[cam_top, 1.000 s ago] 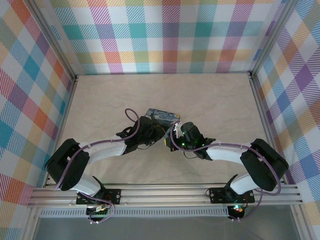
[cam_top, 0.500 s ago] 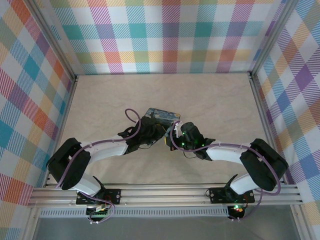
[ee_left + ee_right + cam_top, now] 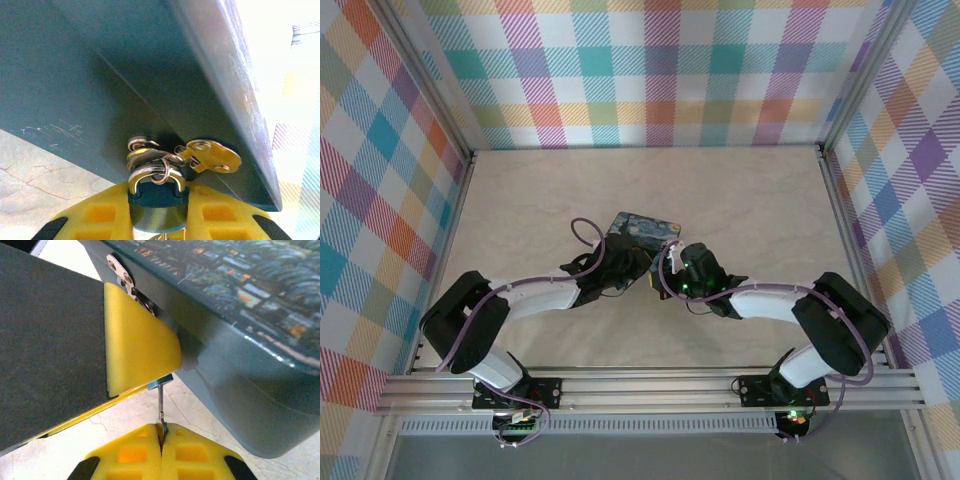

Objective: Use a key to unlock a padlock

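My left gripper was clamped on the body of the tiny bluish-teal padlock, whose thin silvery shackle hung through the brassy hasp rings of the blue-and-yellow painted rectangular tin. To its right, my right gripper was pinched shut on the thin silvery key, tip at the padlock's underside. Pushed off-axis, I judged, that key could bend or slip. The tin's wall crowded close on the right.
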`<state>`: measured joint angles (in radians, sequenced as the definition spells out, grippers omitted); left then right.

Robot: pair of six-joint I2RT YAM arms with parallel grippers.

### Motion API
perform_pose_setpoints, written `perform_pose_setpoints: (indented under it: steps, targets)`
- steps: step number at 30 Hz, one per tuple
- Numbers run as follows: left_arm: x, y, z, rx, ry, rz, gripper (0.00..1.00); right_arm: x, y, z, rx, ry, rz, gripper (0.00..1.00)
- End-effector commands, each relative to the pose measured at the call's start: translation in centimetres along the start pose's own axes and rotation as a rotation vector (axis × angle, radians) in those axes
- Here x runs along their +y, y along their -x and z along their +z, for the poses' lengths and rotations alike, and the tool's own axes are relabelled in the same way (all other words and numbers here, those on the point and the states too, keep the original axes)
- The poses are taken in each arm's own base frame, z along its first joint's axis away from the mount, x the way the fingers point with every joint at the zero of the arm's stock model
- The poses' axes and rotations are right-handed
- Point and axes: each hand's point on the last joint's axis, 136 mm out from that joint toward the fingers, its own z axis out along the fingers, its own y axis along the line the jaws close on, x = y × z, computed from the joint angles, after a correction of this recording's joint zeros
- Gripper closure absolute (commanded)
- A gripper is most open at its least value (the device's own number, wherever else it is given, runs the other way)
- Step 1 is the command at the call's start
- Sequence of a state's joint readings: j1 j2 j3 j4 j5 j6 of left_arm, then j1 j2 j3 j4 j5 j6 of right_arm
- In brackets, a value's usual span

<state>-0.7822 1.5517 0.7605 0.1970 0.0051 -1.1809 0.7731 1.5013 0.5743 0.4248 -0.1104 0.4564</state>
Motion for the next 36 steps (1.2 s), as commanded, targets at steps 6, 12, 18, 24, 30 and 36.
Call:
perform_pose_setpoints:
  steps: [6, 12, 18, 24, 30, 36]
  targets:
    - [-0.2, -4.5, 0.6, 0.175, -0.013, 0.005, 1.00, 5.7, 9.3, -1.0, -0.324, 0.217, -0.087, 1.00]
    - [-0.5, -5.0, 1.1, 0.201, -0.038, -0.024, 1.00, 6.5, 10.5, -1.1, -0.382, 0.257, -0.090, 1.00]
    - [-0.7, -5.4, 1.4, 0.221, -0.052, -0.033, 1.00, 6.2, 10.6, -0.6, -0.396, 0.253, -0.090, 1.00]
    - [0.0, -5.3, 1.5, 0.214, -0.033, -0.017, 0.96, 4.0, 7.9, 0.8, -0.307, 0.175, -0.096, 1.00]
    - [0.7, -4.7, 1.2, 0.190, -0.012, 0.005, 0.86, 1.3, 4.5, 2.2, -0.181, 0.098, -0.047, 1.00]
    - [1.6, -4.4, 1.1, 0.182, 0.001, -0.006, 0.77, 0.6, 3.1, 2.7, -0.152, 0.101, -0.016, 1.00]
